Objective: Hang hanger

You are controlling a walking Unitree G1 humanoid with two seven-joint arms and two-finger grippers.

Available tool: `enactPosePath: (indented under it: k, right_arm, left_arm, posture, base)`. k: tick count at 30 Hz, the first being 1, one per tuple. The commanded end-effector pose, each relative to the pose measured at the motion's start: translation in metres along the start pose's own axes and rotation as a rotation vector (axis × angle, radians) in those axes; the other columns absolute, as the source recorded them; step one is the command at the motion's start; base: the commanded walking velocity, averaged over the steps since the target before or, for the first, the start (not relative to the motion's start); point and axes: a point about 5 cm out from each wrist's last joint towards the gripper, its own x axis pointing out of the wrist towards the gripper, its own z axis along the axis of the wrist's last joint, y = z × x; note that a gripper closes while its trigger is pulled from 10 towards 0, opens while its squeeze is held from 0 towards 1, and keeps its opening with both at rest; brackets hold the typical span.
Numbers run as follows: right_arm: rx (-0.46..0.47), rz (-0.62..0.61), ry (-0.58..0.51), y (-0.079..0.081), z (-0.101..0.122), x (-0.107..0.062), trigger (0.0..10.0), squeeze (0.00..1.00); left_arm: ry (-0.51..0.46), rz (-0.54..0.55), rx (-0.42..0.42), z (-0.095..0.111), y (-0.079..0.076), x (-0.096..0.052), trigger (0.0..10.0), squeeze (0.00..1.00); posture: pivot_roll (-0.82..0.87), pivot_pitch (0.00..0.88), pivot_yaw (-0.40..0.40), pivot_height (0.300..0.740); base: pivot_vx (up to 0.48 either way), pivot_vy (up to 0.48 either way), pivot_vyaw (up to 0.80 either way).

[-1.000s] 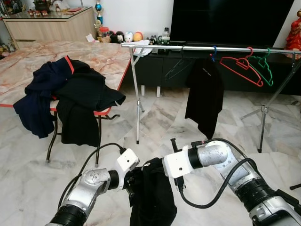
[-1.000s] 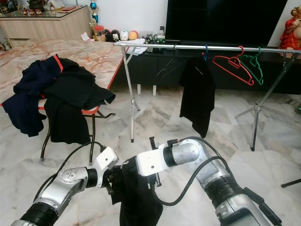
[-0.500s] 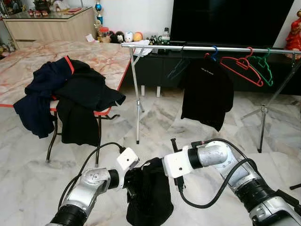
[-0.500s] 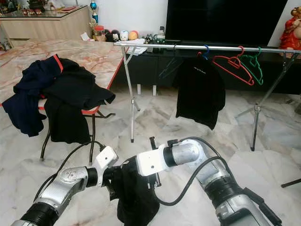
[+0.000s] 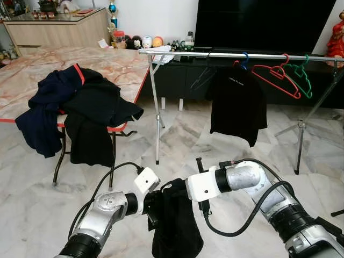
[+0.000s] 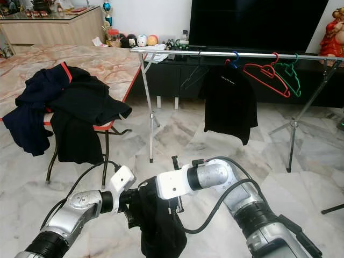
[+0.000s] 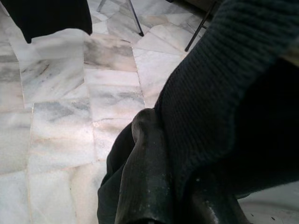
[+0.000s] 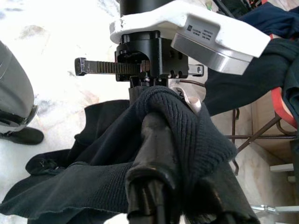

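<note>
A black knitted garment [image 5: 174, 226] hangs low in front of me, held between both grippers above the marble floor. My left gripper [image 5: 156, 207] is shut on its left side and my right gripper [image 5: 180, 194] is shut on its top. In the right wrist view the knit cloth [image 8: 187, 135] wraps over a black finger [image 8: 156, 154]. Ahead stands a silver clothes rail [image 5: 215, 54]. On it hang a black shirt [image 5: 238, 102] on a blue-hooked hanger, an empty red hanger [image 5: 275, 75] and an empty green hanger [image 5: 302, 75].
A marble-top table [image 5: 113, 62] at the left carries a heap of dark clothes [image 5: 80, 107] that drapes over its edge. A big black TV [image 5: 263, 24] on a low cabinet stands behind the rail. The rail's legs [image 5: 156, 129] spread onto the floor.
The black shirt on the rail has swung round from edge-on to facing me. The held garment hangs much as before; both arms stayed almost still.
</note>
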Motion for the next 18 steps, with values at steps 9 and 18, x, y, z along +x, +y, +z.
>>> enactPosePath:
  k: [9, 18]
  right_arm:
    - [0.135, -0.14, -0.034, 0.004, -0.01, -0.018, 10.0, 1.0]
    - [0.34, -0.234, 0.008, 0.026, -0.039, -0.036, 10.0, 1.0]
  left_arm:
    - [-0.019, 0.078, 0.035, 0.008, 0.008, -0.003, 0.0, 0.0]
    - [0.024, 0.194, 0.069, 0.008, 0.02, -0.004, 0.0, 0.0]
  posture:
    - [0.01, 0.004, -0.007, 0.74]
    - [0.01, 0.016, -0.008, 0.74]
  base:
    - [0.0, 0.0, 0.0]
    - [0.0, 0.0, 0.0]
